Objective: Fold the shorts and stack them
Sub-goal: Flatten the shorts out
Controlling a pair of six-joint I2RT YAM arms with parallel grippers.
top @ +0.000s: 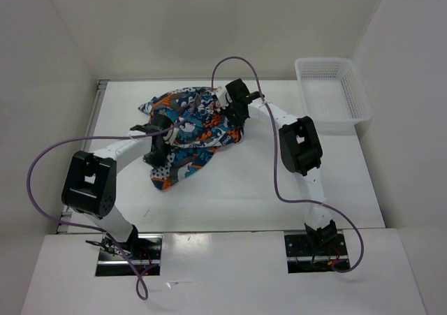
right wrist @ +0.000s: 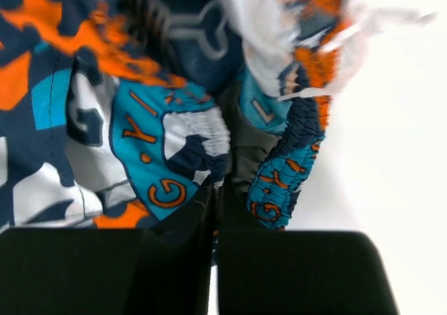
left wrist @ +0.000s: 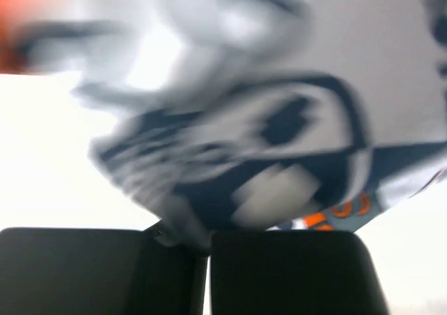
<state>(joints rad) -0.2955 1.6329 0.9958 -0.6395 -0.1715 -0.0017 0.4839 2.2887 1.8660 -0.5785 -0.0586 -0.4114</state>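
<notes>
Top view: bright, even overhead light. White tabletop and walls are close to washed out, with only faint soft shadows beside the shorts, and focus is sharp throughout. Left wrist view: print smeared by heavy blur, nothing crisp, background blown to plain white, left pincer a flat black silhouette along the bottom edge. Right wrist view: print and stitching crisp at centre, fabric soft and streaked at upper right, tabletop at right overexposed, right pincer black with no surface detail.

right pincer closed, pinching shorts
</notes>
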